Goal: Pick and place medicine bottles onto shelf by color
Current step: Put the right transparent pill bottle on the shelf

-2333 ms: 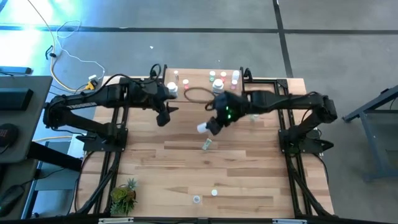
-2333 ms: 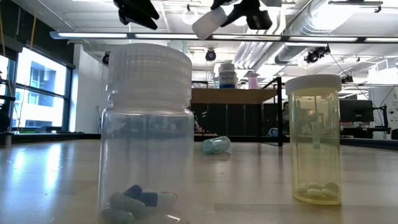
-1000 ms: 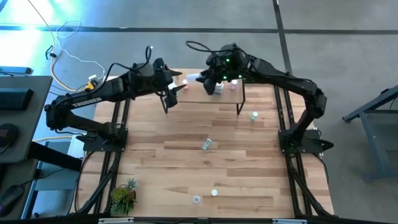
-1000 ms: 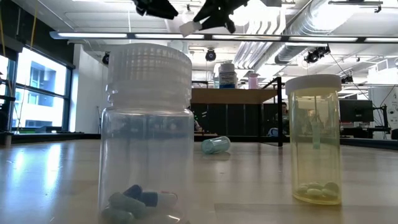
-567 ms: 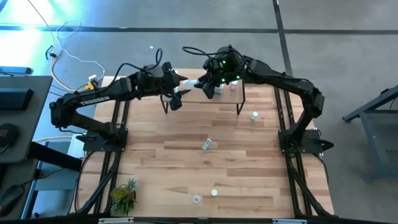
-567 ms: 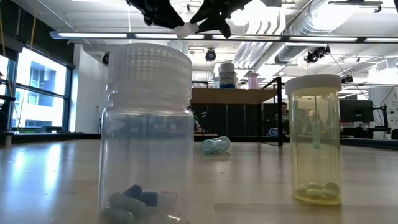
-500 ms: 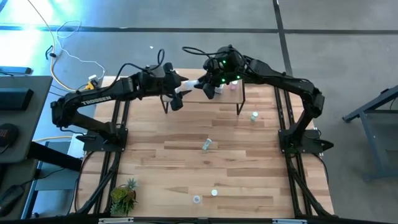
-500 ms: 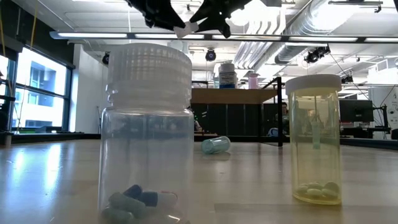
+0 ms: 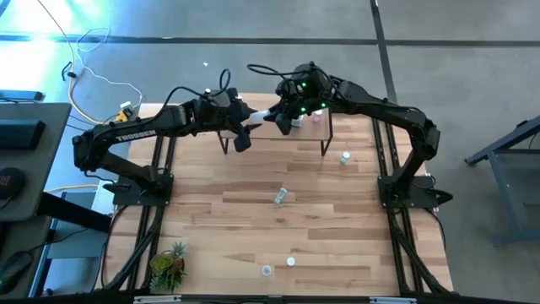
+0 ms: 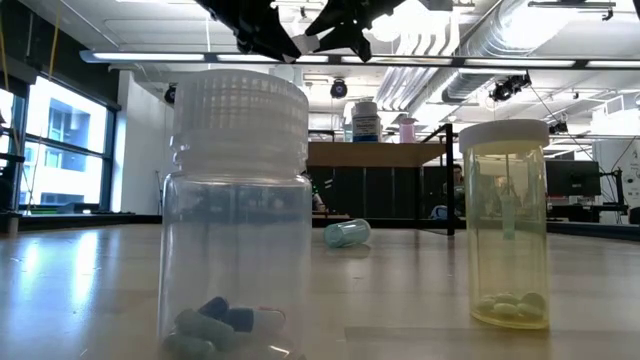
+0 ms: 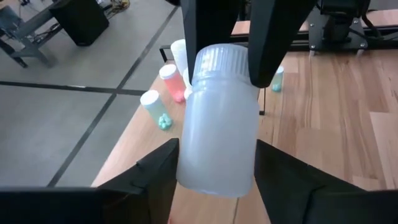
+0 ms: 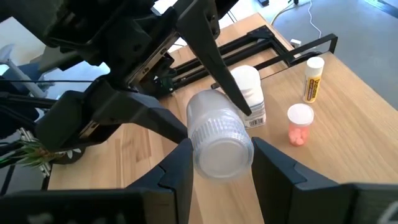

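Observation:
A white medicine bottle (image 11: pixel 217 124) with a ribbed white cap hangs roughly level in the air over the left end of the shelf (image 9: pixel 287 128). My right gripper (image 9: pixel 278 116) is shut on its cap end. My left gripper (image 9: pixel 250 127) has come in from the table's left, and its fingers lie against the bottle's body. Several more bottles stand on the shelf, among them a pink one (image 11: pixel 172 82) and a green one (image 11: pixel 155 109). My left gripper has the bottle's body at its bottom end (image 11: pixel 214 177) between its two fingers, one on each side. The fingers (image 11: pixel 155 180) come from the table's left, slanting a little down, and lie along the bottle. The bottle is clear of the shelf. My right gripper pinches the ribbed cap (image 12: pixel 221 146) between its two fingers (image 12: pixel 180 168), coming from the table's right and slanting down. The bottle points away from it toward the left gripper, lifted clear.
Loose bottles are on the table: one lying at the middle (image 9: pixel 280 196), one to the right (image 9: pixel 345 157), two near the front edge (image 9: pixel 267 270) (image 9: pixel 291 262). A potted plant (image 9: pixel 169 263) stands at the front left. The shelf's black legs (image 9: pixel 324 142) stand below the grippers.
My left gripper has moved toward the table's right and a little down, up to the free end of the bottle that my right gripper holds. The bottle and the right gripper have moved back and up, over the shelf's left end.

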Available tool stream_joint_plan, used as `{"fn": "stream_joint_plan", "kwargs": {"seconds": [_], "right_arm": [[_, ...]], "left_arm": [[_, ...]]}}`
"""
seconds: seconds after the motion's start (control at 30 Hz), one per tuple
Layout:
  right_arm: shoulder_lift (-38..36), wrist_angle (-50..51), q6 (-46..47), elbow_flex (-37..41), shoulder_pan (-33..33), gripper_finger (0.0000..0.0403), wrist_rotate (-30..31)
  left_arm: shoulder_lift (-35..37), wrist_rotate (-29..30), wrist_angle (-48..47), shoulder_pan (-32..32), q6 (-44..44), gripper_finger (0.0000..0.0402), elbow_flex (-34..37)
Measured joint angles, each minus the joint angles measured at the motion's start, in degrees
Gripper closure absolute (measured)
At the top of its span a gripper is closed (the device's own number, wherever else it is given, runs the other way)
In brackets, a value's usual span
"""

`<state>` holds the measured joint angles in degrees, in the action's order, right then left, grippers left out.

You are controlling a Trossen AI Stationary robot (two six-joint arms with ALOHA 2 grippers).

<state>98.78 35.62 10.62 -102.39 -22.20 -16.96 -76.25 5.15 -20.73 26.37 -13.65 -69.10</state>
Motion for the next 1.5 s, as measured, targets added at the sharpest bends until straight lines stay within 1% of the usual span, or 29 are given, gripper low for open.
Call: {"fn": "stream_joint_plan", "kwargs": {"seconds": [0.23, 0.37, 0.6, 0.73, 0.83, 0.93, 1.1, 1.2, 1.4, 1.5], "right_arm": [[-0.04, 0.22, 0.01, 0.02, 0.00, 0.0288, -0.03], [-0.04, 0.20, -0.14, 0.02, 0.00, 0.0284, -0.05], [-0.04, -0.44, -0.54, 0.02, 0.00, 0.0237, 0.39], [-0.06, -2.72, -0.16, 0.02, -0.32, 0.0208, 0.47], [-0.06, -4.31, 2.38, -0.02, -1.22, 0.0191, 0.47], [-0.07, -4.29, 5.23, -1.14, -2.80, 0.0184, 0.51], [-0.11, -5.64, 10.24, -3.30, -5.60, 0.0183, 0.58], [-0.13, -8.05, 13.10, -3.45, -6.45, 0.0183, 1.90], [-0.13, -9.81, 17.47, -3.45, -6.80, 0.0183, 3.07], [-0.13, -11.01, 18.06, -3.45, -6.55, 0.0183, 3.08]], "left_arm": [[0.01, -0.16, -0.04, 0.00, -0.04, 0.0250, 0.00], [0.02, -0.18, -0.04, -0.02, -0.04, 0.0257, 0.00], [0.02, 0.10, 0.03, -0.22, 0.97, 0.0255, 0.00], [0.02, 0.87, 0.03, -0.22, 2.30, 0.0256, 0.00], [0.02, 2.85, 0.06, -0.22, 3.59, 0.0256, 0.00], [0.02, 5.55, 0.96, -0.22, 4.82, 0.0256, 0.00], [0.02, 9.53, 3.90, -0.22, 5.95, 0.0256, 0.00], [0.04, 11.71, 6.37, -0.22, 6.19, 0.0256, 0.00], [0.04, 15.14, 10.36, -0.22, 6.19, 0.0256, 0.00], [0.04, 16.72, 12.16, -0.22, 6.19, 0.0256, 0.00]]}}
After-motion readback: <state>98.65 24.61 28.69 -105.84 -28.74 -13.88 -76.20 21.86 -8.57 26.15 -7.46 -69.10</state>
